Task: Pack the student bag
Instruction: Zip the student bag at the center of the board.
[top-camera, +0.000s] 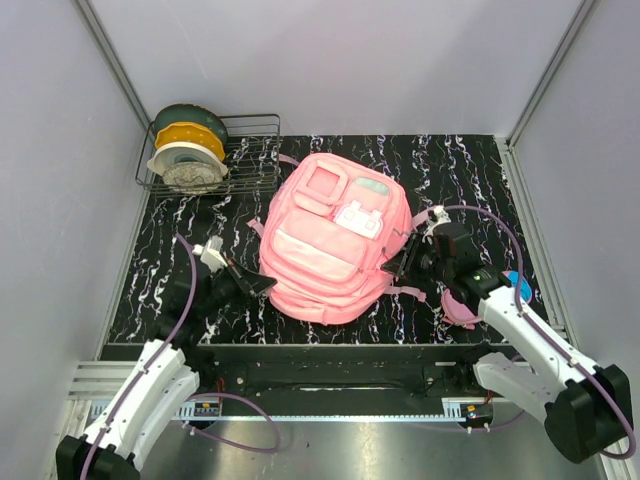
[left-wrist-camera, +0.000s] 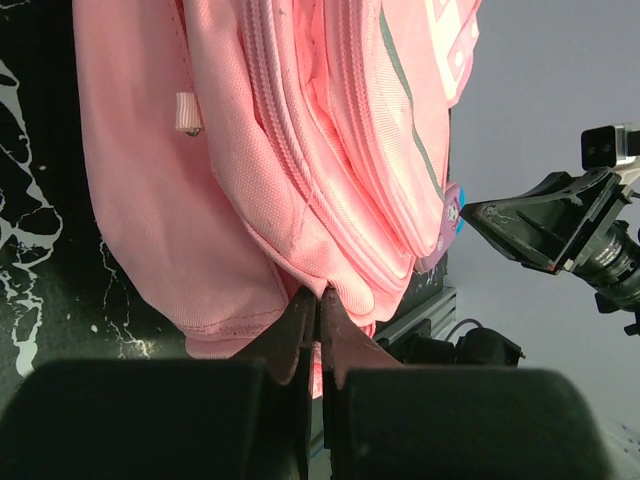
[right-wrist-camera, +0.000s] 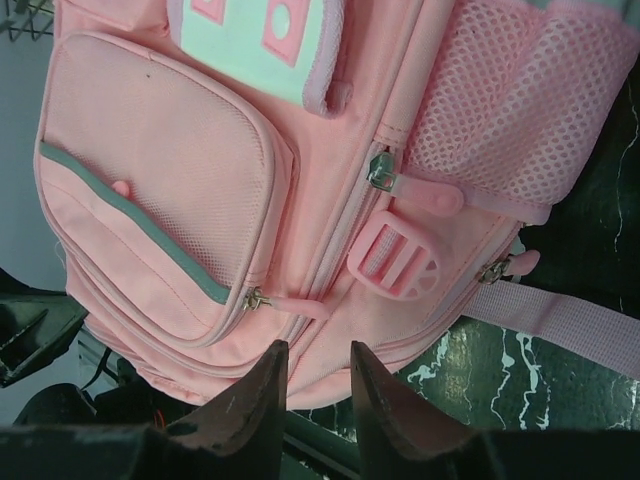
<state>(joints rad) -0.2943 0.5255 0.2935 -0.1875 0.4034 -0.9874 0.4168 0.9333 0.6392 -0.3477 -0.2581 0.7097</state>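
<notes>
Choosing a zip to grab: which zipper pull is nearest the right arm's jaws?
The pink pull on the front pocket, just above the jaws; the other two sit farther, by the mesh pocket.

— Back left, what's pictured?
— A black wire rack (top-camera: 255, 128) on the black, white-veined marble-look tabletop (top-camera: 480, 180), holding a dark green disc (top-camera: 200, 115), a yellow disc (top-camera: 195, 136) and a cream-white disc (top-camera: 185, 166), all on edge
— Front right?
— A small pink pouch (top-camera: 457, 309), partly hidden, with a blue object (top-camera: 516, 287) just beside it
</notes>
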